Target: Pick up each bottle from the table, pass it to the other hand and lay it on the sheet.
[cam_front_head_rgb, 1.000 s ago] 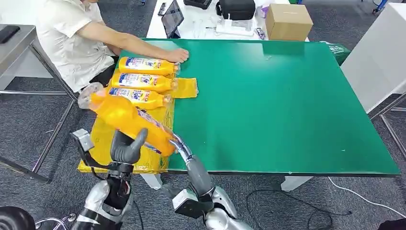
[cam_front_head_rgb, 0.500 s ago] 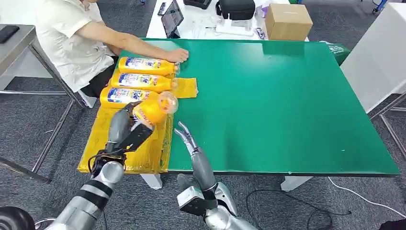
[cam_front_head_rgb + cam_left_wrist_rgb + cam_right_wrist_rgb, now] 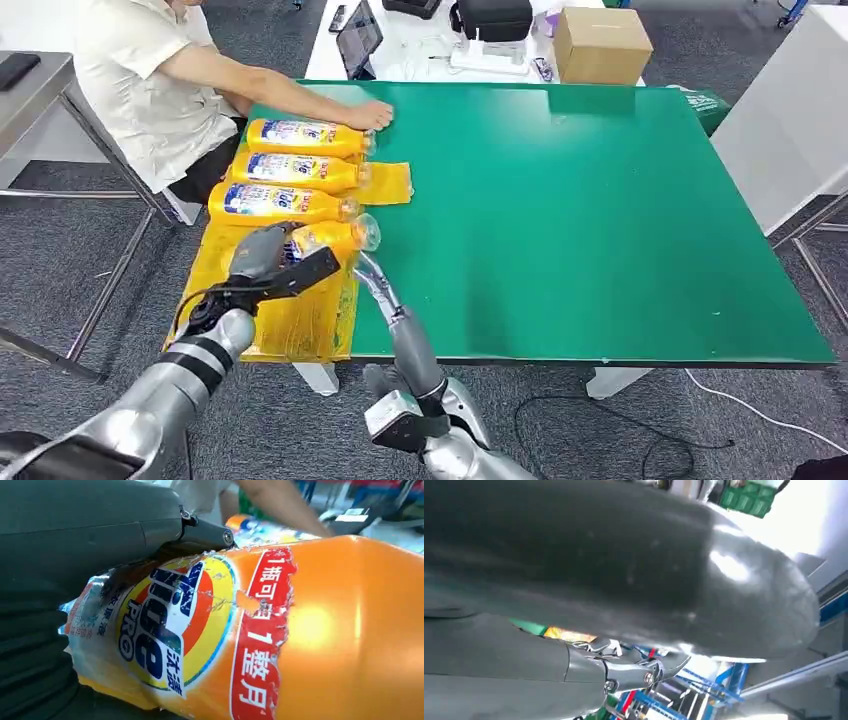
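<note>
My left hand (image 3: pixel 268 262) grips an orange detergent bottle (image 3: pixel 332 238) by its labelled body, cap pointing right, low over the yellow sheet (image 3: pixel 290 328). I cannot tell whether it touches the sheet. In the left wrist view the bottle (image 3: pixel 310 630) is very close, with my left hand (image 3: pixel 75 535) wrapped around its label. Three more orange bottles (image 3: pixel 296 171) lie side by side on the sheet just beyond it. My right hand (image 3: pixel 374 282) stands open and empty at the sheet's right edge, a little apart from the held bottle. The right wrist view has my right hand (image 3: pixel 624 580) blurred.
A person sits at the table's far left corner, one hand (image 3: pixel 371 115) resting on the green table (image 3: pixel 600 220) beside the farthest bottle. A cardboard box (image 3: pixel 602 44) and a tablet (image 3: pixel 360 38) stand on a white table behind.
My left hand has carried the bottle forward from the table's near edge, turned it level and lowered it beside the third bottle. My right hand has stayed open near the edge.
</note>
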You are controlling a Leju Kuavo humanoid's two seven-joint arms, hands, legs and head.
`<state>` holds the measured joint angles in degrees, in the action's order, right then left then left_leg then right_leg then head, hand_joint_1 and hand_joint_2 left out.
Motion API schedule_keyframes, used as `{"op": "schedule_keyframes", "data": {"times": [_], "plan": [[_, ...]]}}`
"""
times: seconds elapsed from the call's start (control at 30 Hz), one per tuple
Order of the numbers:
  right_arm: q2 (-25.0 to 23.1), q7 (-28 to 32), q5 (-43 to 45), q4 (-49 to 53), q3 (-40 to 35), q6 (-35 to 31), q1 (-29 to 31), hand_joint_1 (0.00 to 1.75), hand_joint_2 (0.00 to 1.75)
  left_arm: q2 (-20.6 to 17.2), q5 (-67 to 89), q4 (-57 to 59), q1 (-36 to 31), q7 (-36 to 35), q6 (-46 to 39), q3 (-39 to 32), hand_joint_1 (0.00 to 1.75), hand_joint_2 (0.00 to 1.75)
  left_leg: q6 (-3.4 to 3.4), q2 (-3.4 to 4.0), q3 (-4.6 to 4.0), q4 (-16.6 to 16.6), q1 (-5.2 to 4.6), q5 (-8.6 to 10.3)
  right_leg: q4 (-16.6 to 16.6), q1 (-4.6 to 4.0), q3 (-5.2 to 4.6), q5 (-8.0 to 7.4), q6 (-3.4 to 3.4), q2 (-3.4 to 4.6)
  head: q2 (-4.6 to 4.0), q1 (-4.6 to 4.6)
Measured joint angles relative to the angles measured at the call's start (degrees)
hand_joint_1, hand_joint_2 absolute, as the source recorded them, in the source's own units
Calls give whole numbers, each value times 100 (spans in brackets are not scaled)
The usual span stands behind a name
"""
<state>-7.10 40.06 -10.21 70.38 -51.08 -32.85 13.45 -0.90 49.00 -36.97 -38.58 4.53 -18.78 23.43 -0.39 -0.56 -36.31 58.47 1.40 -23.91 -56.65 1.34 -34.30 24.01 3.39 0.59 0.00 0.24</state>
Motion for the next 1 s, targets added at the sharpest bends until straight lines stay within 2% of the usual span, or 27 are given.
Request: {"op": "schedule_keyframes", "data": {"times": [0.07,0.1,0.17,0.2,0.47,0.77,1.0], "plan": [[-11,0,2,0,-11,0,15,0,0,0,11,190,-131,-15,39,13,175,175,-1,0,0,0,0,1,-1,0,1,0,0,0,0,0],[-13,0,4,0,-20,0,23,0,0,0,11,260,-175,-18,70,15,65,175,-1,0,0,0,0,1,-1,0,1,0,0,0,0,-2],[-13,0,9,0,-37,0,35,0,0,2,11,381,-248,-18,101,20,19,175,-1,0,0,0,0,1,-1,0,1,0,0,-1,0,0],[-15,0,11,0,-41,2,36,0,0,2,-19,433,-284,6,151,22,3,175,-1,0,0,0,-1,1,-1,1,2,0,0,-1,0,0],[-11,0,61,0,-44,57,28,0,0,2,-22,597,-289,525,566,48,0,175,-1,0,0,0,0,1,-1,0,0,0,0,0,0,-2],[-4,0,103,2,-44,70,25,0,0,-2,9,564,-257,684,689,76,0,175,-1,0,0,0,0,1,-1,1,1,0,0,-1,0,-2],[31,0,116,50,-37,105,-50,0,0,-257,-9,-442,89,940,1069,225,0,175,-1,0,0,0,0,0,-1,0,1,0,0,1,0,0]]}}
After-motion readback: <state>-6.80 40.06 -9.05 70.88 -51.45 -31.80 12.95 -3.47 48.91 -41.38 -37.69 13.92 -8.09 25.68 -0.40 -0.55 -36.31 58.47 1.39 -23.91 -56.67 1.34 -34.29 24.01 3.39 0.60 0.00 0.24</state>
